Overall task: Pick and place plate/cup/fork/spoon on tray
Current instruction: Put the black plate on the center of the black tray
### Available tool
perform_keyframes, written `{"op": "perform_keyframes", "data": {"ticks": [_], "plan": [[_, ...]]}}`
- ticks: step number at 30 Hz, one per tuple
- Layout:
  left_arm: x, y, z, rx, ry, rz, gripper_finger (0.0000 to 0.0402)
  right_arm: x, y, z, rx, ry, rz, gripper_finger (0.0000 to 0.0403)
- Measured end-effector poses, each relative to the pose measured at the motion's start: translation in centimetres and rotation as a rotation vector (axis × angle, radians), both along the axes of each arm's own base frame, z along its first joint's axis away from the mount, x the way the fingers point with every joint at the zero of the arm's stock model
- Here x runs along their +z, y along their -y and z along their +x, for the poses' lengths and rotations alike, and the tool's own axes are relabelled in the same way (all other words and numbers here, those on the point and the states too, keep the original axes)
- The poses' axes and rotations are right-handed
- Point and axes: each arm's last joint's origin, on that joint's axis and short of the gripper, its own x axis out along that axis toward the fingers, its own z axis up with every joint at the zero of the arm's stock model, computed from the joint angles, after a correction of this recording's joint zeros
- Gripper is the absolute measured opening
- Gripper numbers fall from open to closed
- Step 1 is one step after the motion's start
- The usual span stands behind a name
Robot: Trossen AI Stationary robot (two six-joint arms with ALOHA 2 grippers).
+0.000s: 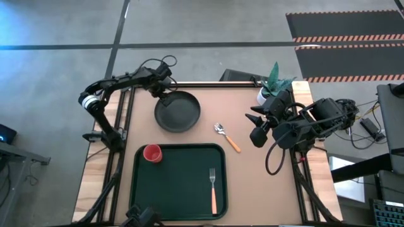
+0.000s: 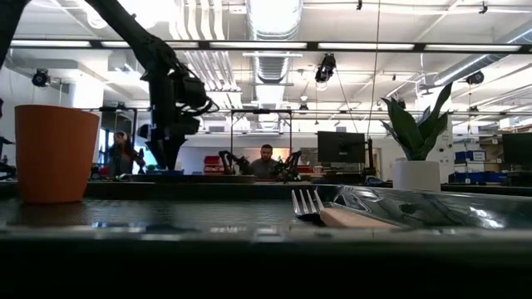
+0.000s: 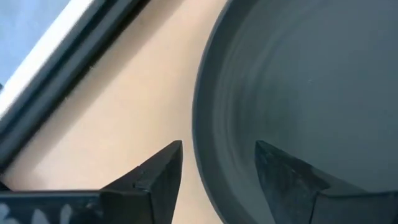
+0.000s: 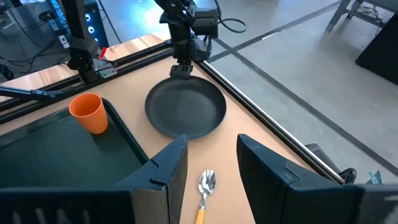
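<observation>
While your left gripper (image 1: 168, 94) stands at the far rim of the plate (image 1: 177, 111), its fingers (image 3: 155, 177) straddle that rim, one outside and one inside, spread and not yet clamped. Nothing is lifted.

Progress: the cup (image 1: 151, 153) stands in the tray's (image 1: 180, 208) far left corner, and the fork (image 1: 213, 186) lies on the tray near its right edge. Two of four look placed. Left to do: the plate and the spoon (image 1: 226, 137), both on the table (image 1: 271, 183) beyond the tray's far edge.

Plate sits toward the table's far left, just beyond the tray, flat, rim up. Spoon lies between plate and table centre, just off the tray's far right corner.

Axes: fork runs front to back, tines toward the far edge, handle toward the near edge. Spoon lies on a diagonal, bowl toward the far left, handle toward the near right.

Your right gripper (image 1: 255, 126) waits above the table's far right, near the potted plant (image 1: 273, 82), fingers apart, empty.
</observation>
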Motion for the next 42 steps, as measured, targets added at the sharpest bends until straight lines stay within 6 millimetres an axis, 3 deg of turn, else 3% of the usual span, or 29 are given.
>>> {"op": "perform_keyframes", "data": {"ticks": [8,13,17,21,29,33,42], "plan": [[-2.4,-0.6,0.4,0.000,-0.002,-0.104,0.0185,0.0,0.0,0.0,0.000,0.001,0.001,0.0128],[-2.9,-0.7,0.5,0.000,-0.012,-0.117,0.0180,0.0,0.0,0.0,0.000,0.001,0.000,0.0128],[-2.7,-0.8,0.6,-0.001,-0.008,-0.112,0.0131,0.0,0.0,0.0,0.000,0.000,0.000,0.0128],[-2.6,-0.8,0.6,-0.006,-0.003,-0.108,0.0026,0.0,0.0,0.0,0.002,-0.001,-0.002,0.0128],[-2.5,-0.4,0.5,-0.015,0.031,-0.165,0.0002,0.0,0.0,0.0,0.007,-0.007,-0.009,0.0128],[-1.3,-0.3,0.9,-0.034,0.111,-0.176,0.0000,0.0,0.0,0.0,0.007,-0.007,-0.009,0.0128],[4.2,-0.3,1.0,-0.011,0.242,-0.034,0.0000,0.0,0.0,0.0,0.014,-0.013,-0.018,0.0128]]}}
